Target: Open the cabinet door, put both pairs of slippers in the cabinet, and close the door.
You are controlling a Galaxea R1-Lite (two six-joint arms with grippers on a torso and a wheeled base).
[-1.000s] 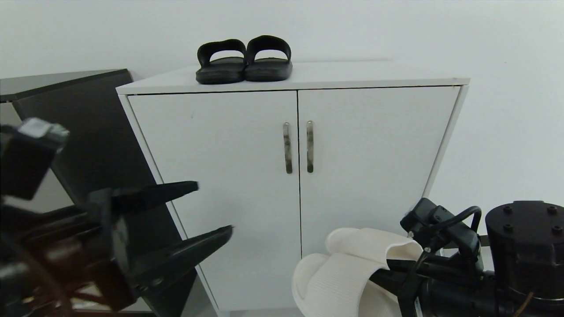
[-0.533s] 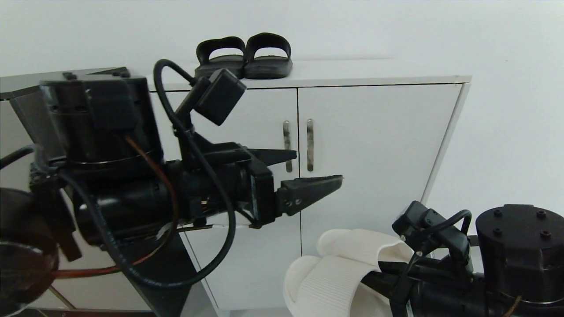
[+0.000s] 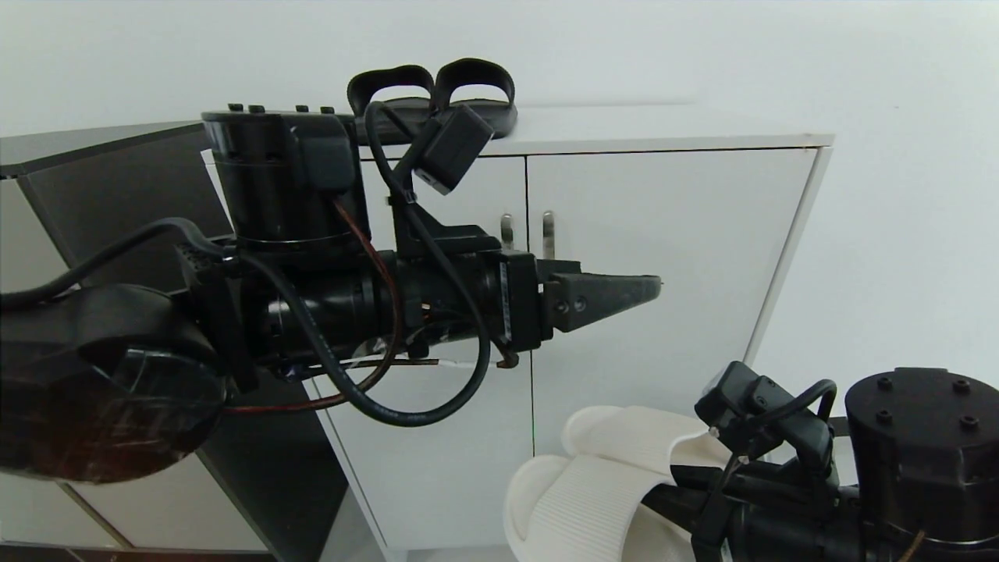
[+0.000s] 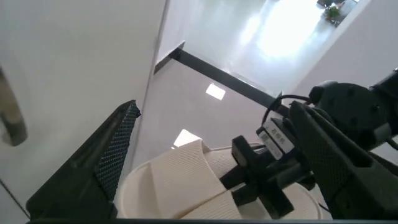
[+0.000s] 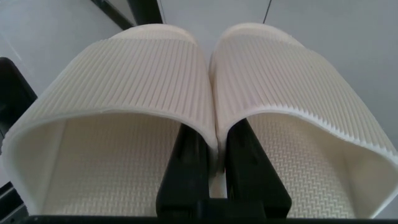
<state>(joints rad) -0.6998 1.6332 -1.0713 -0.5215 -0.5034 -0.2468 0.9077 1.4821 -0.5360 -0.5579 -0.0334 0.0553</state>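
The white cabinet [image 3: 671, 234] has both doors shut; its two metal handles [image 3: 548, 231] peek out above my left arm. A black pair of slippers [image 3: 468, 78] sits on the cabinet top, partly hidden by my left wrist. My left gripper [image 3: 648, 285] is open and empty, held side-on in front of the right door, just right of the handles. In the left wrist view the left gripper [image 4: 214, 106] is spread, with one handle [image 4: 9, 118] at the edge. My right gripper [image 3: 671, 488] [image 5: 214, 155] is shut on the white slippers [image 3: 593, 484] [image 5: 155, 81] [image 4: 186, 180], pinching their adjoining straps, low before the right door.
A dark piece of furniture [image 3: 101, 179] stands against the cabinet's left side. A plain white wall [image 3: 897, 195] runs behind and to the right. The shiny floor [image 4: 205, 74] with a dark baseboard strip [image 4: 217, 65] lies below the right door.
My left arm has swung up from the lower left and rightwards across the cabinet front, its gripper rolling side-on past the handles. The right gripper with the white slippers has barely moved.
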